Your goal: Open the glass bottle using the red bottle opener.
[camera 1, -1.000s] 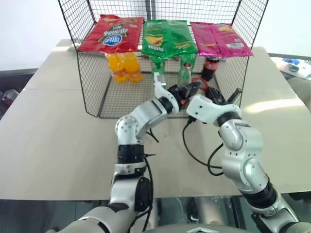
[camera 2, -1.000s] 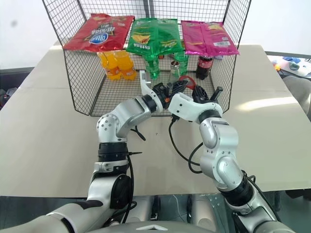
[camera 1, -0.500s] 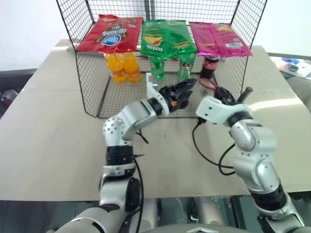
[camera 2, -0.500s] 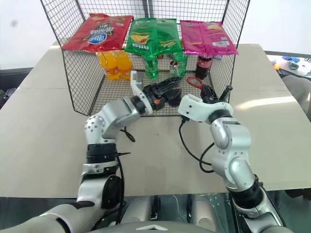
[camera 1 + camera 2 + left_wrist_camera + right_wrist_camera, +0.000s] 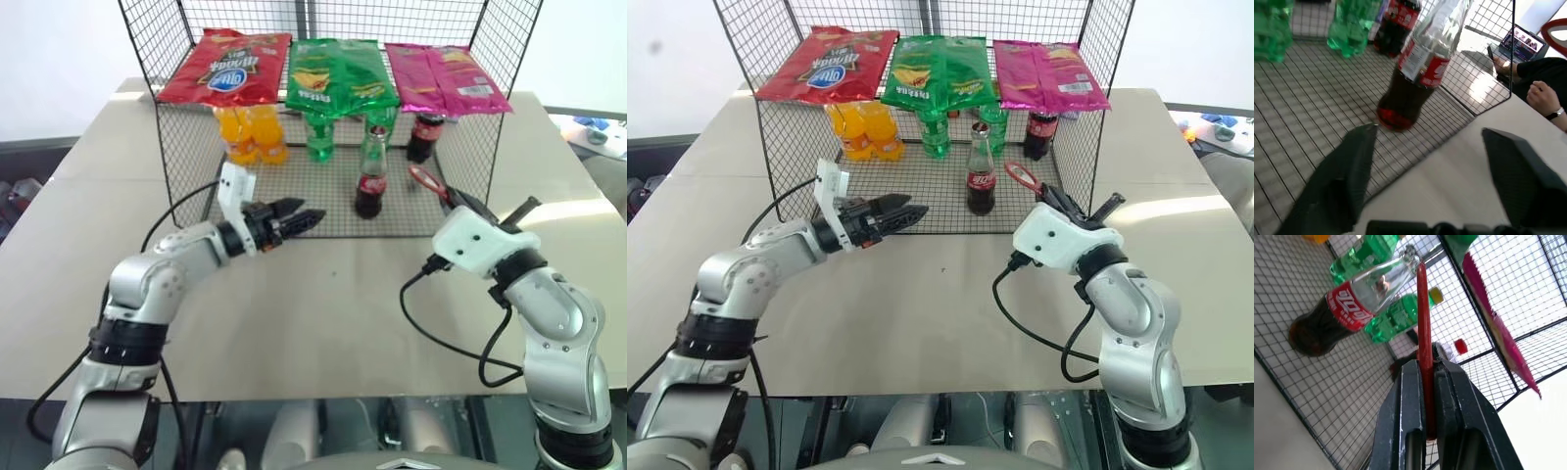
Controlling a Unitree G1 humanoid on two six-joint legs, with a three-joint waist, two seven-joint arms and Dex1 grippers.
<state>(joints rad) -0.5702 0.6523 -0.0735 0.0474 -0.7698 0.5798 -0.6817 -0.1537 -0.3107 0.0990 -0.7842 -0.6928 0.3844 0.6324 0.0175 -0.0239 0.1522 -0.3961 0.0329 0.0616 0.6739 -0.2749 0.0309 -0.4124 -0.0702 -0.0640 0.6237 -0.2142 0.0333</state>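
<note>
The glass bottle [image 5: 369, 182], clear with dark liquid and a red label, stands upright by itself on the wire rack's floor [image 5: 294, 196], near its front edge. My left gripper [image 5: 306, 215] is open and points level at the bottle from the left, a short gap away. In the left wrist view its black fingers [image 5: 1347, 171] stand wide apart with the bottle [image 5: 1415, 73] beyond them. My right gripper [image 5: 446, 199] is shut on the red bottle opener [image 5: 427, 182], just right of the bottle. In the right wrist view the opener [image 5: 1422, 328] rises edge-on beside the bottle's neck [image 5: 1381, 281].
The wire rack [image 5: 176, 127] carries chip bags [image 5: 338, 73] on its top. Orange bottles [image 5: 250, 135], green bottles [image 5: 321, 137] and a dark red-capped bottle [image 5: 423, 137] stand at its back. A black cable [image 5: 441, 323] loops over the table. A person's hand [image 5: 1542, 93] rests beyond the rack.
My left gripper has opened and drawn away to the left. My right gripper has pulled back a little to the right with the opener.
</note>
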